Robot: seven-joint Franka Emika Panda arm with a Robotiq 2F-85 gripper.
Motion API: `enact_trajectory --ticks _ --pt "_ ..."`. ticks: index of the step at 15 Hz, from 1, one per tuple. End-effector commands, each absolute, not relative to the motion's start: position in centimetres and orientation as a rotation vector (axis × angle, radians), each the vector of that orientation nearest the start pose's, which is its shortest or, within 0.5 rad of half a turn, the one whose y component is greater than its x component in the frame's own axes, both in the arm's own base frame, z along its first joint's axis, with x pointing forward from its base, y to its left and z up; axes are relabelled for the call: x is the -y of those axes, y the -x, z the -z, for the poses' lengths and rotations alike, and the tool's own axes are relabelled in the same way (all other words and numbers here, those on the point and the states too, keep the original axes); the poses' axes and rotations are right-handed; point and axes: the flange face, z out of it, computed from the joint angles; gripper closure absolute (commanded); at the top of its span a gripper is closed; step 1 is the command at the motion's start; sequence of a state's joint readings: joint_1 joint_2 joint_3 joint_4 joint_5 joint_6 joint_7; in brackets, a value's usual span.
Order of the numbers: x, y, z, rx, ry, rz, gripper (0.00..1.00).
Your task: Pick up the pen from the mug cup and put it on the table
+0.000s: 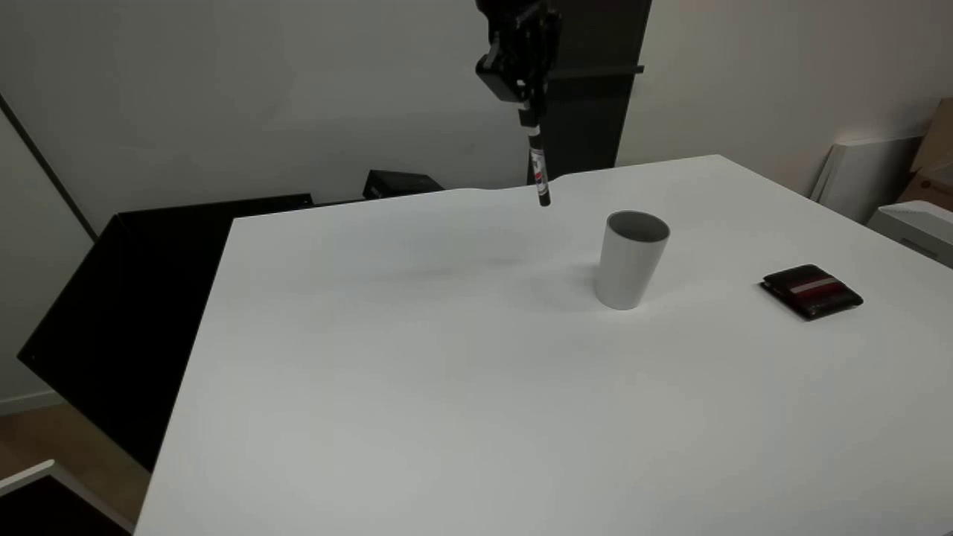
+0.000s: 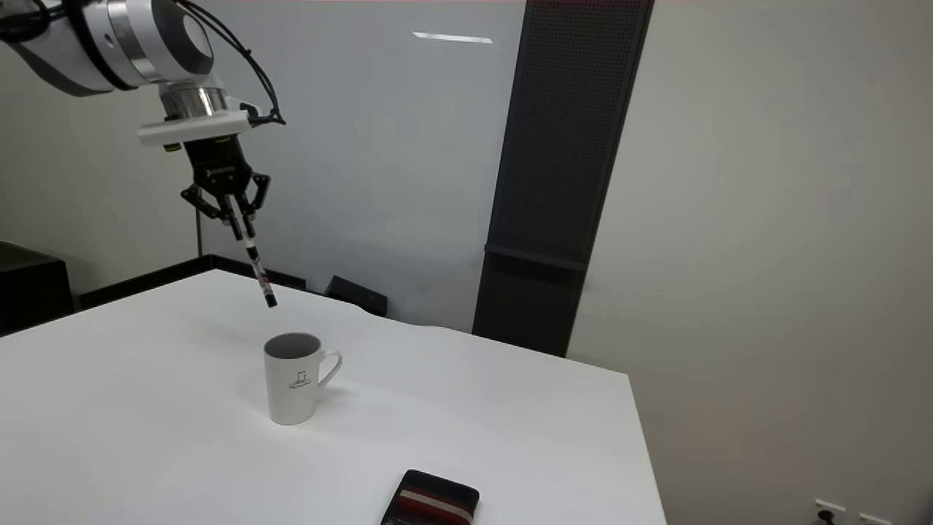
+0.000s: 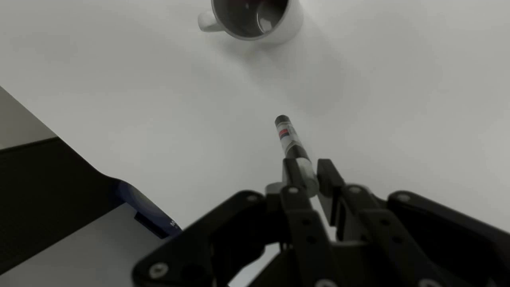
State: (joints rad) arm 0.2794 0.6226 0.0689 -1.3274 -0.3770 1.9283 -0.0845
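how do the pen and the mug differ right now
The pen hangs tilted in the gripper, off the table; the mug stands upright on the table. The pen is thin, banded dark and white with some red; the mug is wider, mostly white outside, with a handle and a small dark print. Both are roughly cylindrical.

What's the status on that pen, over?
Pincer closed on pen. Pen tilted in midair, outside mug cup, not yet on table. Possible obstacles: mug cup upright nearby, striped wallet farther off.
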Motion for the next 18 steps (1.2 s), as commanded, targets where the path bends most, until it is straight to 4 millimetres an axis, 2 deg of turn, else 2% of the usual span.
enact_trajectory --ticks 1,5,10,14,18 --pt "-23.3 -68.3 -35.9 1.061 3.270 0.086 0.93" --pt "-23.5 -67.7 -32.5 1.131 3.219 0.059 0.93" --pt "-22.2 -67.5 -29.2 1.097 3.080 -0.123 0.93" --pt "-20.4 -67.3 -27.0 0.953 2.955 -0.376 0.93" --pt "-18.5 -67.3 -25.6 0.828 2.916 -0.567 0.93"
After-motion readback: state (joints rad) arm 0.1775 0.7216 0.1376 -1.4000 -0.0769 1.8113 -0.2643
